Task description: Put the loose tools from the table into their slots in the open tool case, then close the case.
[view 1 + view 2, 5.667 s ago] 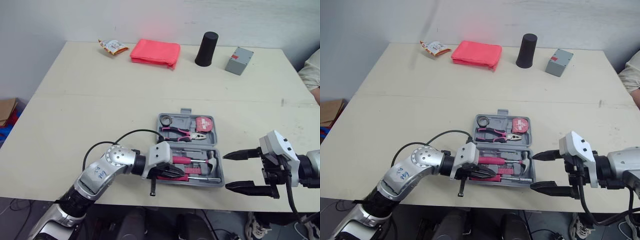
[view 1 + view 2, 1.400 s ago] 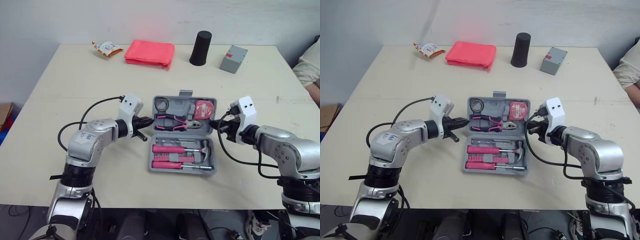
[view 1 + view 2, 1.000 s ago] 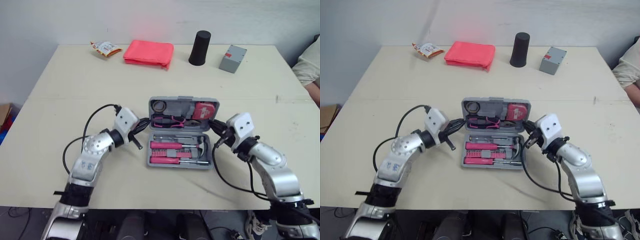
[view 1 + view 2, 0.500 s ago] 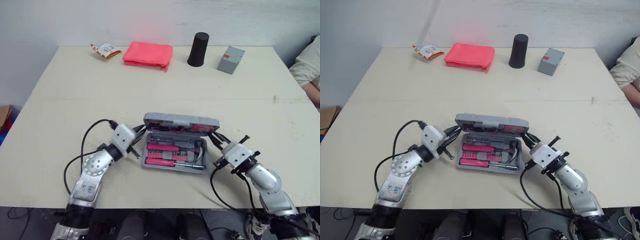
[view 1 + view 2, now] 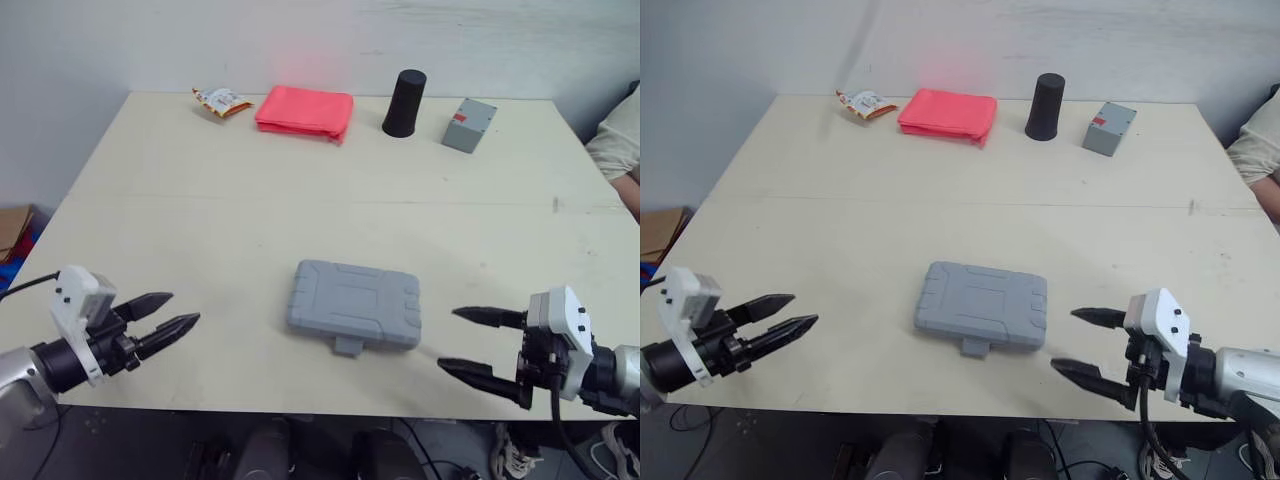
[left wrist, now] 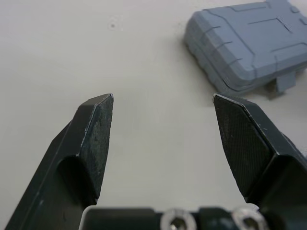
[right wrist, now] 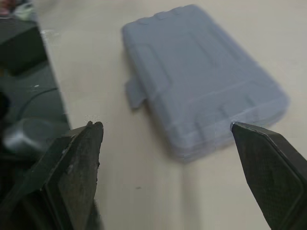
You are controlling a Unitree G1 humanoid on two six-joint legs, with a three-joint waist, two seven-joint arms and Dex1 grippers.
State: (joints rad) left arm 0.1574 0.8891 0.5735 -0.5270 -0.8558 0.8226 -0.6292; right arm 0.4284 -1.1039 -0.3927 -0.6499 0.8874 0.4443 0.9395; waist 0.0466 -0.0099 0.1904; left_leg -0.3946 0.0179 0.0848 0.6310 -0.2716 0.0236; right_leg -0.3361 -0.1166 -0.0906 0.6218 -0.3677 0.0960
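Note:
The grey tool case (image 5: 355, 305) lies shut and flat in the middle of the table, its latch tab facing the front edge. No loose tools show on the table. My left gripper (image 5: 185, 307) hovers open near the front left, well apart from the case, with nothing between its fingers. In the left wrist view the case (image 6: 244, 45) sits beyond the open left gripper (image 6: 162, 98). My right gripper (image 5: 448, 338) is open at the front right, a short way from the case's right end. The right wrist view has the case (image 7: 206, 100) ahead of the right gripper (image 7: 164, 125).
Along the table's far edge stand a snack packet (image 5: 222, 99), a folded pink cloth (image 5: 304, 110), a black cup (image 5: 405, 102) and a small grey box (image 5: 468, 125). A person's sleeve (image 5: 620, 140) shows at the right edge. Both grippers are close to the table's front edge.
The case's lid has come down and the case is now shut. Both grippers have drawn back from the case toward the front edge and opened.

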